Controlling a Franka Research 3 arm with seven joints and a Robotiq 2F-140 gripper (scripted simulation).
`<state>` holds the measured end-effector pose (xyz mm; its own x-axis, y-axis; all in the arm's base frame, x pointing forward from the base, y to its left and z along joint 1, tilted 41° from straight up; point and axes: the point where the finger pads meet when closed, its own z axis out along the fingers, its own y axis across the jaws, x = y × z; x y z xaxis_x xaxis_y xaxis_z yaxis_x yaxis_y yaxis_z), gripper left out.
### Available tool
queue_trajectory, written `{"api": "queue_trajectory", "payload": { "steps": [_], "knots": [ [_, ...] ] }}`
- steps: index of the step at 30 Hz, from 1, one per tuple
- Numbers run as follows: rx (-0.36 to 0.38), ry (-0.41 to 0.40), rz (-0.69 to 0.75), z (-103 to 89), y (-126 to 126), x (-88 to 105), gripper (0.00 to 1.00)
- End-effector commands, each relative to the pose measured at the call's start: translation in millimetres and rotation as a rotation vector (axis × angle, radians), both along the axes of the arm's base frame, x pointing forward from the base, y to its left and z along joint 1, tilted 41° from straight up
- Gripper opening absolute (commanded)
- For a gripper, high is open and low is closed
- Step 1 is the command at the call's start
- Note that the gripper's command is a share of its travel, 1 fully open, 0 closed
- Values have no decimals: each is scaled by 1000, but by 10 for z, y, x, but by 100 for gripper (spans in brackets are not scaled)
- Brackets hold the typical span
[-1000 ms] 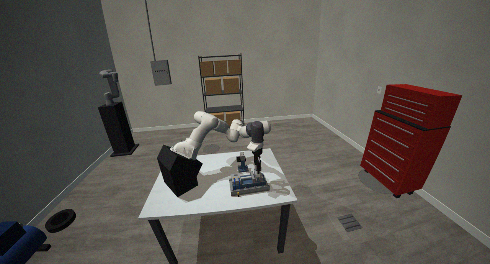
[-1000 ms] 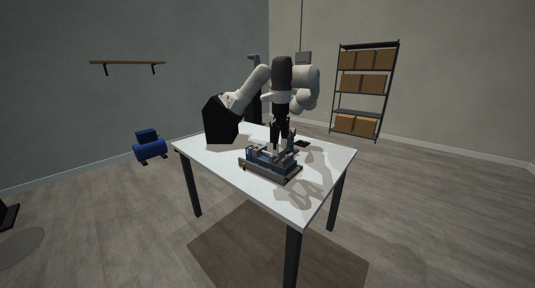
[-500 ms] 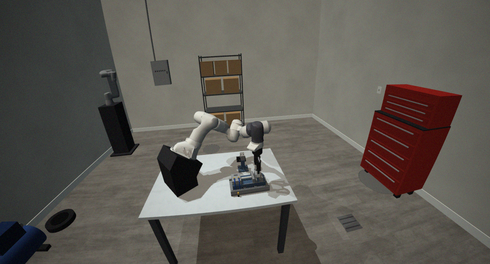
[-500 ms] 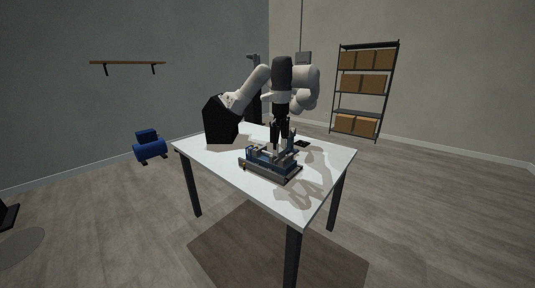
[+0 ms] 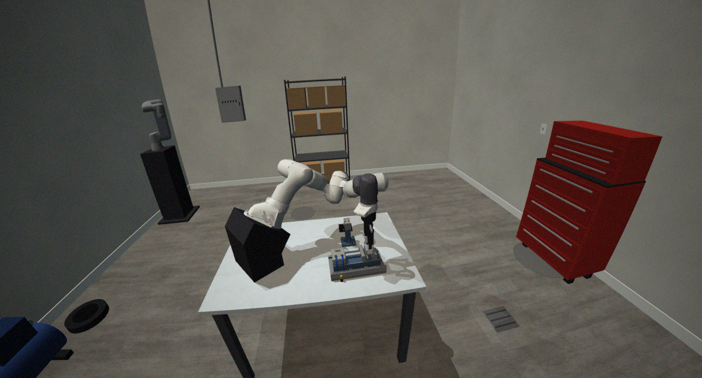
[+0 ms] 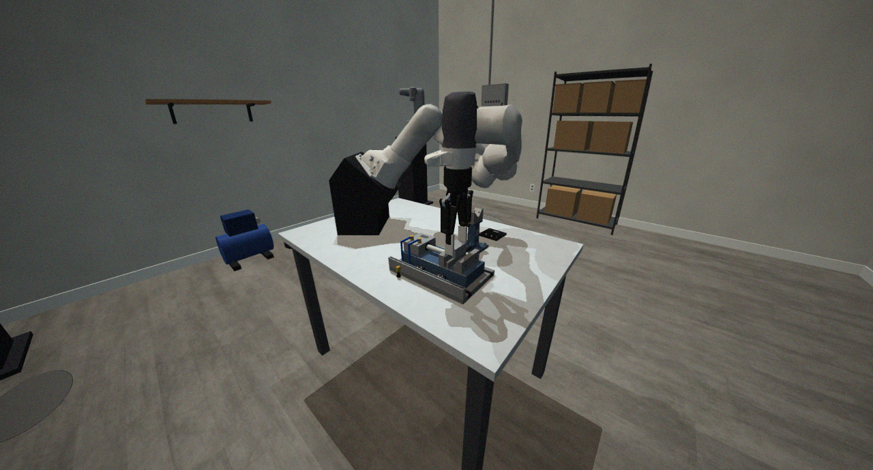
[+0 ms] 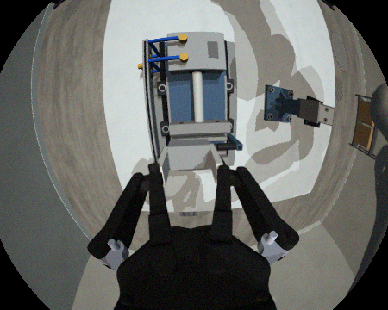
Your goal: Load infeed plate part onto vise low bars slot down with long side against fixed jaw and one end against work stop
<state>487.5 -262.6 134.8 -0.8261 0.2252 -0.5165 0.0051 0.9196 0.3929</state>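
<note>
The gripper (image 5: 370,247) (image 6: 455,238) (image 7: 189,152) is closed on the part (image 6: 457,247) (image 7: 190,156), located at the vise (image 5: 356,264) (image 6: 440,271) (image 7: 196,52); seating on the bars appears indeterminate. The shelf rack (image 5: 321,156) (image 6: 584,184) (image 7: 361,151) supports brown cartons (image 5: 316,96) (image 6: 597,97) (image 7: 365,135); label-like grey rectangle (image 7: 213,49) marks the cylinder housing (image 7: 198,62).

The top view looks down from high and well back, the white rectangular table (image 5: 304,297) (image 6: 342,265) (image 7: 129,108) low and central in the frame. The exterior view sits lower and somewhat nearer, facing a table corner; both share the grey metal shelf rack (image 5: 347,145) (image 6: 634,128). The wrist view looks down from close above the table, its rounded edges perhaps distorting shapes.
</note>
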Motion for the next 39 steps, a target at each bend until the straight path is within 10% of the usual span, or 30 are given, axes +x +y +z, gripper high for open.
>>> {"api": "queue_trajectory", "payload": {
  "steps": [1, 39],
  "knots": [
    [0, -2, -9, 4, -15, 8, 0],
    [0, -2, -9, -75, 19, 68, 0]
  ]
}}
